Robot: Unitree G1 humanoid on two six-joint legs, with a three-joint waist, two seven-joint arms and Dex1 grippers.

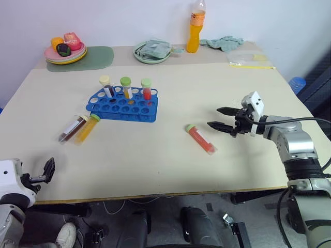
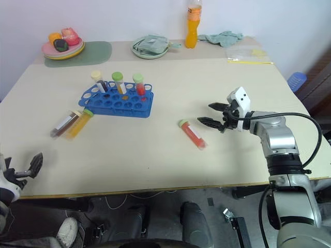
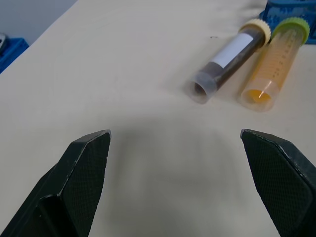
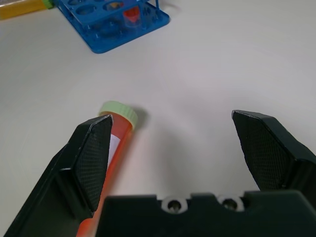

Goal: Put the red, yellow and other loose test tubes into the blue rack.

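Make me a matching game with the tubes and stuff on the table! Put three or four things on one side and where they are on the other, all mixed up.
Things:
1. red tube with green cap
2. yellow tube with green cap
3. tall orange bottle
4. blue rack

Places:
A. at the far edge of the table, standing up
B. lying alone beside the open right gripper
C. holding three upright tubes
D. lying side by side with the dark brown tube

Pairs: 1-B, 2-D, 3-A, 4-C
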